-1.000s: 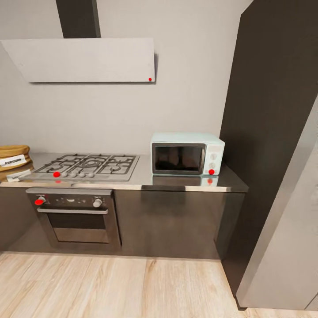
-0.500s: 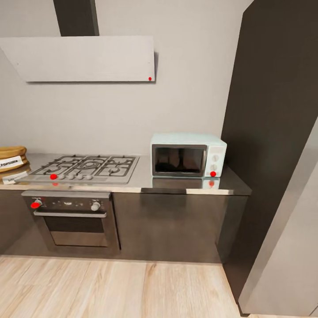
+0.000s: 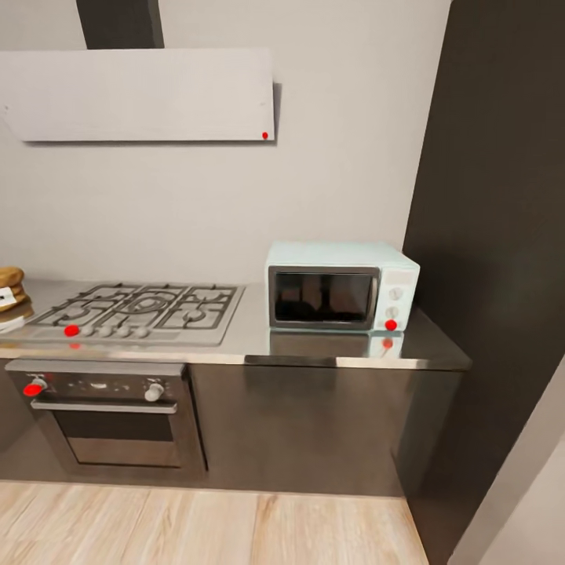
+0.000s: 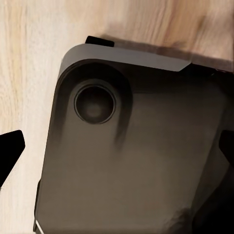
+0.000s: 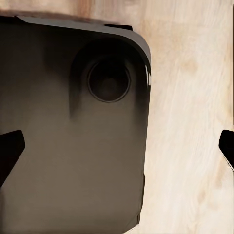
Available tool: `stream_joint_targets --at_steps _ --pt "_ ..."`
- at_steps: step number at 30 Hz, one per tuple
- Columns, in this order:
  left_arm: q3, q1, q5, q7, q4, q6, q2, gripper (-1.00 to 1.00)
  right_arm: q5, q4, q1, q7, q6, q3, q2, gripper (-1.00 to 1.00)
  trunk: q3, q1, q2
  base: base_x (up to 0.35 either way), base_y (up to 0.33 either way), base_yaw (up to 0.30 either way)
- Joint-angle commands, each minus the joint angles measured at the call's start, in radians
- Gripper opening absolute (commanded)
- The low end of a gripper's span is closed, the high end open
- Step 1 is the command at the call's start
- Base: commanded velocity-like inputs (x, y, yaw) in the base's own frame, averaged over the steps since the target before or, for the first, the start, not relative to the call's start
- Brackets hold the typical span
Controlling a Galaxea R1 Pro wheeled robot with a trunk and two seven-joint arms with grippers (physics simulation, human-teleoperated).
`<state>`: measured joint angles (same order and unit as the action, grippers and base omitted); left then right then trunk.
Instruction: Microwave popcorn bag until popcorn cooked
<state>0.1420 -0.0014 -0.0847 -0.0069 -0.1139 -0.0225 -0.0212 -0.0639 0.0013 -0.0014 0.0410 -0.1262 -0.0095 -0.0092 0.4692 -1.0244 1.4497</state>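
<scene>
The pale mint-blue microwave (image 3: 341, 286) stands on the right part of the silver countertop (image 3: 314, 349), its dark glass door closed and a red light at its lower right corner. The popcorn bag (image 3: 9, 278) is a mustard-tan sliver at the far left edge of the head view, mostly cut off. The popcorn itself is hidden. My left gripper (image 4: 117, 151) and right gripper (image 5: 117, 148) hang over my own dark base and the pale wood floor. Each has its black fingertips spread wide with nothing between them.
A steel gas hob (image 3: 137, 310) sits left of the microwave, with a black-and-steel oven (image 3: 110, 412) under it. A grey hood (image 3: 141, 94) hangs above. A tall dark cabinet (image 3: 502, 235) closes off the right side. Pale wood floor (image 3: 204, 526) runs in front of the counter.
The head camera has come closer, so the whole picture spread outward. The popcorn bag has slid almost out of the left edge. Nothing on the counter moved.
</scene>
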Motion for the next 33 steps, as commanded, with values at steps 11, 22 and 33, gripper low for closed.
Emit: stream_joint_targets --at_steps 11,22,33 --pt "0.005 0.0 -0.018 0.0 -0.001 -0.004 0.0 1.0 -0.006 0.0 0.0 0.003 -0.002 -0.006 0.003 1.0 0.001 -0.001 0.0 0.142 0.0 -0.088" --pt "0.007 0.0 -0.019 0.0 -0.002 -0.004 0.0 1.0 -0.008 0.0 0.0 0.004 0.0 -0.006 0.002 1.0 0.001 -0.001 0.0 0.0 0.0 -0.009" --pt "0.005 0.0 -0.018 -0.001 -0.001 -0.004 0.0 1.0 -0.008 0.0 0.0 0.003 -0.001 -0.006 0.0 1.0 0.001 -0.001 0.0 0.148 0.0 0.0"
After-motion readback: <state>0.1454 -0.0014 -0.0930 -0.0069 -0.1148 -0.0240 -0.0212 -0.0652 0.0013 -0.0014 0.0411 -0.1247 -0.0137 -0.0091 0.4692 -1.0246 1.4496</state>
